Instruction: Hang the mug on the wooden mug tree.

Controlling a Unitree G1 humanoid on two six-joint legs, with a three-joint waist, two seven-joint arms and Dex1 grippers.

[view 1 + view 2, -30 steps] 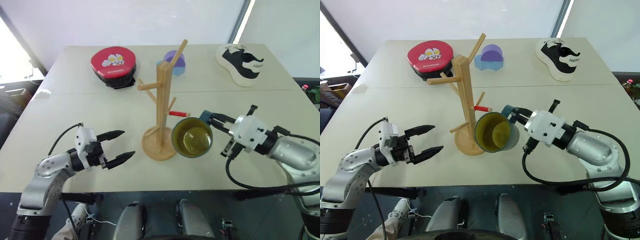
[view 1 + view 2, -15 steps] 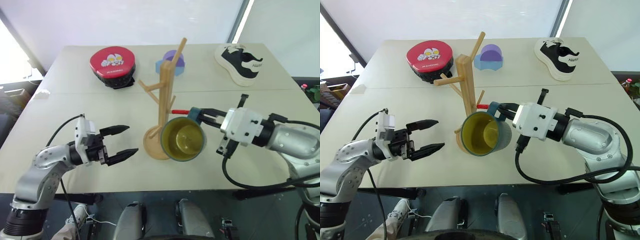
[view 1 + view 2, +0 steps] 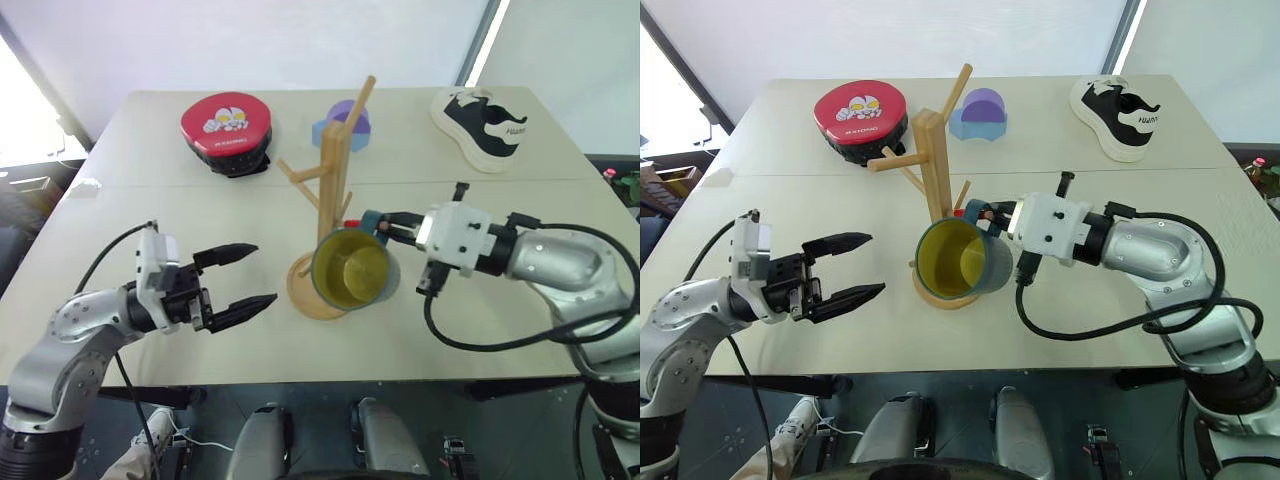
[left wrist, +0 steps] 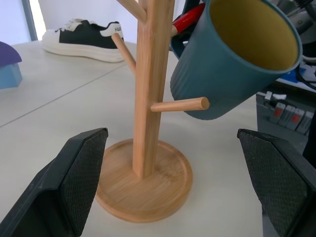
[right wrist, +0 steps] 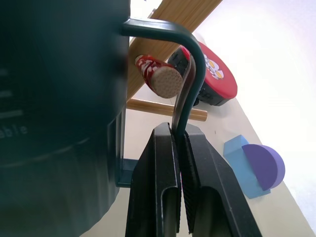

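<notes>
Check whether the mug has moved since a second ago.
Yes. The mug, held by the right gripper, has shifted left toward the wooden mug tree, now overlapping its post and base.

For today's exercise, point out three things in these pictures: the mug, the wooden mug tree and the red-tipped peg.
mug (image 3: 352,272): left eye view, on its yellow-olive inside.
wooden mug tree (image 4: 149,84): left wrist view, on the upright post.
red-tipped peg (image 5: 159,79): right wrist view, on the peg's end inside the handle loop.

Surface: pale beige table (image 3: 150,200), a seam running across its width.
Centre: wooden mug tree (image 3: 327,215) standing upright on its round base.
Far side: red round case (image 3: 228,130), blue-and-purple block (image 3: 345,125), black-and-white shoe (image 3: 485,125).
</notes>
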